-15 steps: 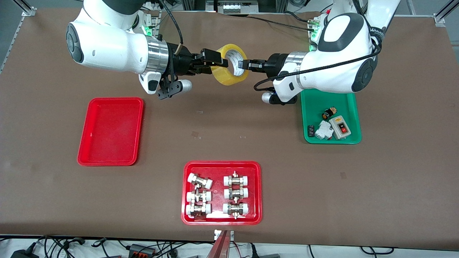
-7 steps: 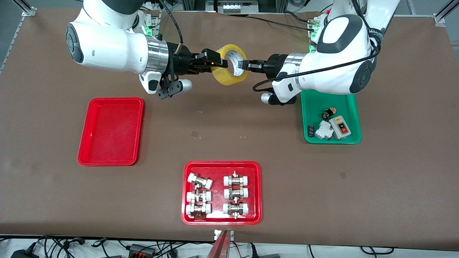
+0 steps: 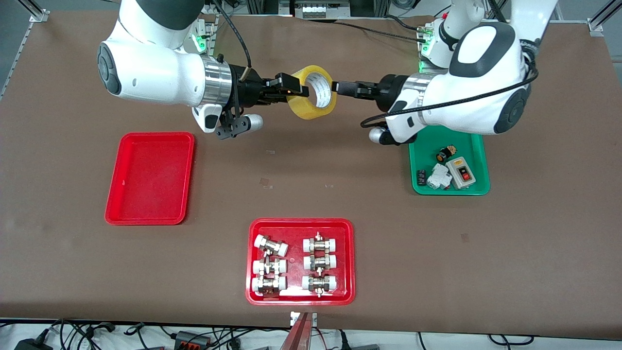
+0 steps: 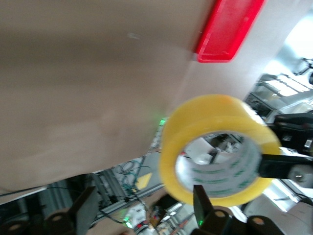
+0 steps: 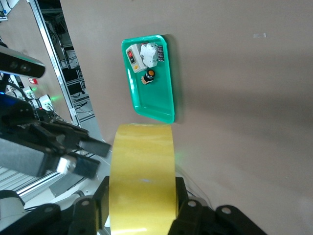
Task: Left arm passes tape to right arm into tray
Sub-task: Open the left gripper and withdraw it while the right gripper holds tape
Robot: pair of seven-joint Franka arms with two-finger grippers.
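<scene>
Tape [image 3: 312,92] is what you should look at first, though near to far the table runs like this: closest to the front camera you have the fittings tray [image 3: 300,261], then the plain red tray [image 3: 150,178] toward the right arm's end and the green tray [image 3: 448,163] toward the left arm's end, its upper part covered by the left arm. The tape hangs in the air over bare table between the two arms. Your right gripper [image 3: 296,90] pinches the roll's wall; in the right wrist view the yellow band [image 5: 142,178] fills the space between the fingers [image 5: 102,196] and hides their tips. Your left gripper [image 3: 340,88] sits just beside the roll with its fingers spread and off the tape; the left wrist view shows both fingers [image 4: 203,205], tips included, at the frame's bottom. The roll stands on edge, its white-cored opening facing the front camera, axis running roughly across the line between the arms.
</scene>
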